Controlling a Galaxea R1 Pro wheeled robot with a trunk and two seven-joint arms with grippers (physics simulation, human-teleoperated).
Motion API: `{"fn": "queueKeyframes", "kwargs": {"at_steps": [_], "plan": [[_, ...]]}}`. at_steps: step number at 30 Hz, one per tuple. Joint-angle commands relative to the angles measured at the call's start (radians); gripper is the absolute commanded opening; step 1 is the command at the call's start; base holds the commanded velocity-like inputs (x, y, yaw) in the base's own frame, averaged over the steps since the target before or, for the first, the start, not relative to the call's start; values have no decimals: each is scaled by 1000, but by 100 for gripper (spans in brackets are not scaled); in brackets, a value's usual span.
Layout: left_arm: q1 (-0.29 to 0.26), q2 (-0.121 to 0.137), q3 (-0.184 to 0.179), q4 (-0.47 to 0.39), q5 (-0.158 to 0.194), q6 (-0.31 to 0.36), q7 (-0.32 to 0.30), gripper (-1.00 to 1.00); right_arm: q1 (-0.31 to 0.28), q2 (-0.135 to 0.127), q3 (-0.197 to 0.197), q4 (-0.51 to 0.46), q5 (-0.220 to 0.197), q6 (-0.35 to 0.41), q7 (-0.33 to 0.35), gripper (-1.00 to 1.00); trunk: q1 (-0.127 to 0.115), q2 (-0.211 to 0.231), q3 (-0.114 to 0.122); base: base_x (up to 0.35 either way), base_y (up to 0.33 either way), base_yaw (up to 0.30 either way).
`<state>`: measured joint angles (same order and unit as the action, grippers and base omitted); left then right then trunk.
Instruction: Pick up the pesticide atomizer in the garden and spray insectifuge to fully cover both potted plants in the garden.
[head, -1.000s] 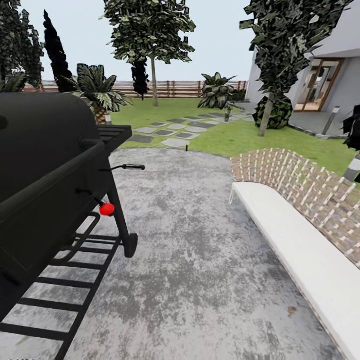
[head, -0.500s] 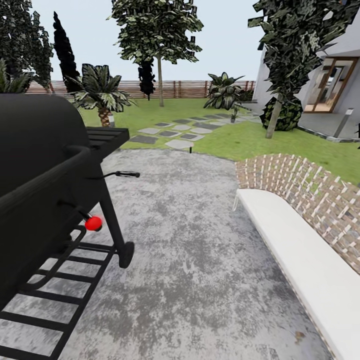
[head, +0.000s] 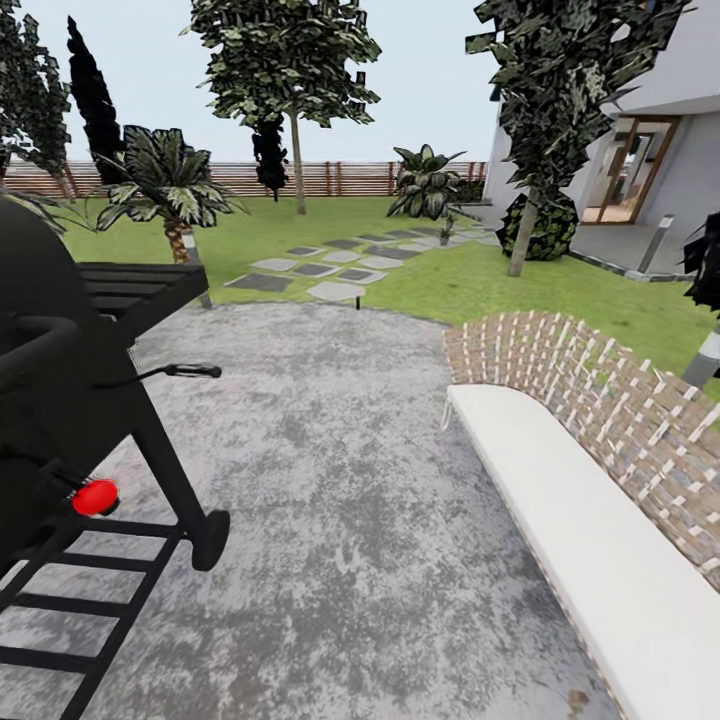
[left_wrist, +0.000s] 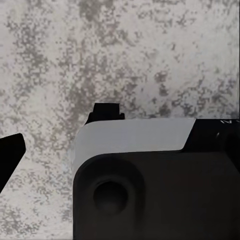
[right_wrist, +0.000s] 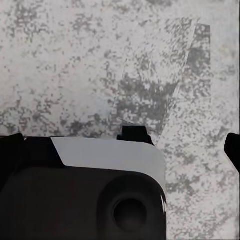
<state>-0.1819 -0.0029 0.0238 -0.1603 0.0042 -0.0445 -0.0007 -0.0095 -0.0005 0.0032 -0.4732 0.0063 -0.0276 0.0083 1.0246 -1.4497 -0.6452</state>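
Gripper state could not be told: wrist views showed fingertip stubs over mottled grey paving (head: 380, 520). The black grill (head: 70, 400) sat close on the left and the white bench (head: 590, 540) on the right, so either could be clipped. The garden (head: 480, 280) lay beyond; the pesticide atomizer and the potted plants could not be made out.

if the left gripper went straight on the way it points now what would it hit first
Most likely the mottled grey paving: the left gripper looks straight onto it, with nothing between the fingers and the ground. How far off it lies is unclear.
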Motion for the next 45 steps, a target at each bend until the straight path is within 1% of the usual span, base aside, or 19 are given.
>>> {"fn": "queueKeyframes", "kwargs": {"at_steps": [1,9,14,18,24,32,45], "plan": [[0,0,2,1,0,-3,0,100,-1,0,0,1,1,-3,1,100,0,0,-1,274,-204,-4],[0,0,2,1,0,-3,0,100,-1,-1,-1,1,-4,-2,-1,100,0,0,-4,275,-195,141],[0,0,2,1,0,-3,0,100,0,0,-1,1,-1,-3,-1,100,0,0,-5,276,-180,25],[0,0,2,1,0,-3,1,100,0,0,-2,1,-6,-3,-1,100,0,0,-6,279,-117,3],[0,0,2,1,0,-3,0,100,-1,0,-2,1,-10,-2,-1,100,0,0,-6,284,-23,3],[0,0,2,1,0,-3,1,100,0,0,-2,1,-10,-3,-1,100,0,0,-7,299,-1,154],[0,0,2,1,0,-3,-1,100,0,0,-2,1,-9,-3,-1,100,0,0,-7,301,0,5]]}}
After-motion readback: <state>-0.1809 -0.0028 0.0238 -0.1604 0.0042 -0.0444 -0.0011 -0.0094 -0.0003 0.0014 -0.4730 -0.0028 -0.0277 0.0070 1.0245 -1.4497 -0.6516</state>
